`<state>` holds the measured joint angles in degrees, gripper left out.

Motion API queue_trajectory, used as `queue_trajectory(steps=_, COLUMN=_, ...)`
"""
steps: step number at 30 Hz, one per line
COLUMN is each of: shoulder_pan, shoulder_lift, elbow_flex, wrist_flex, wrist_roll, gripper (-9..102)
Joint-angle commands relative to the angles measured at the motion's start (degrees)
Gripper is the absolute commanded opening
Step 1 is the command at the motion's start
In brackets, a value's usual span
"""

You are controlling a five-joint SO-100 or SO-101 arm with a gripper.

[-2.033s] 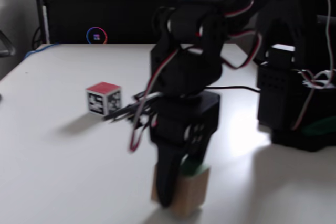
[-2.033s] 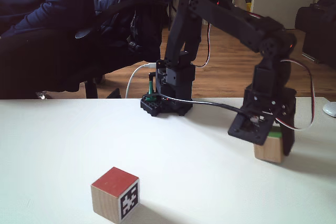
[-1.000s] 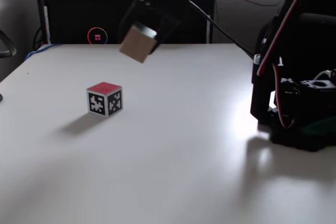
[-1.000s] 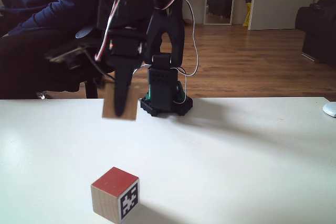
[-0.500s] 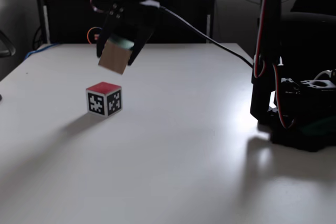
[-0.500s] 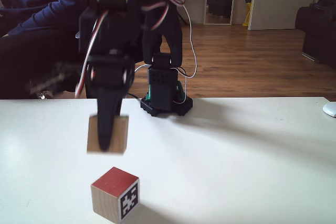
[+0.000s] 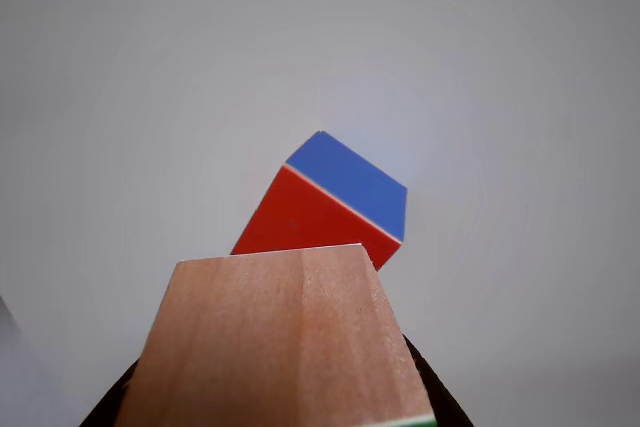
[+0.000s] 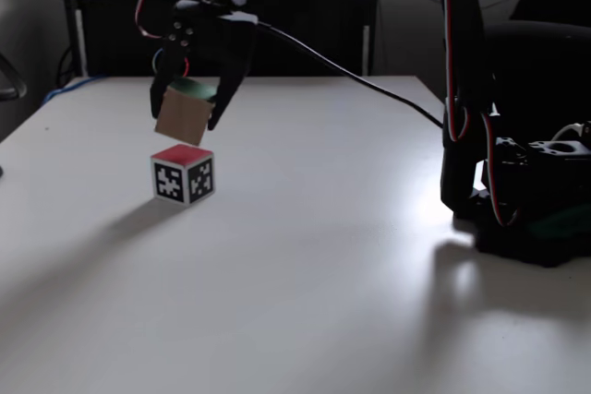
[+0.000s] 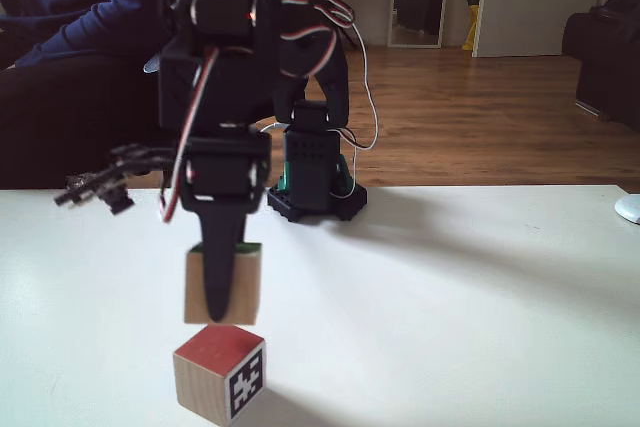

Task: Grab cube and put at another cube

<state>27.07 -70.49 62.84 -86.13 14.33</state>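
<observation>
The hand [image 8: 189, 117] is clenched on the wooden cube [image 8: 184, 114], its green face turned upward, holding it in the air just above the red-topped cube [image 8: 184, 173] without touching it. The red-topped cube sits on the white surface [image 8: 305, 256], well left of the arm's base [image 8: 531, 209].

Dim backlit room, glare patch on table [image 8: 420, 219] (right side), soft shadows
</observation>
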Motion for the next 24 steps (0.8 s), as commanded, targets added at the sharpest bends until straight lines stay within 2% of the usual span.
queue_trajectory(steps=1, shoulder_pan=-0.8, shoulder_lift=0.9, elbow_flex=-5.3, wrist_flex=-0.9, wrist_roll=-0.4, gripper=6)
queue_trajectory(steps=24, shoulder_pan=-0.3, shoulder_lift=5.6, elbow_flex=-9.1, wrist_flex=-3.7, wrist_roll=0.1, gripper=8)
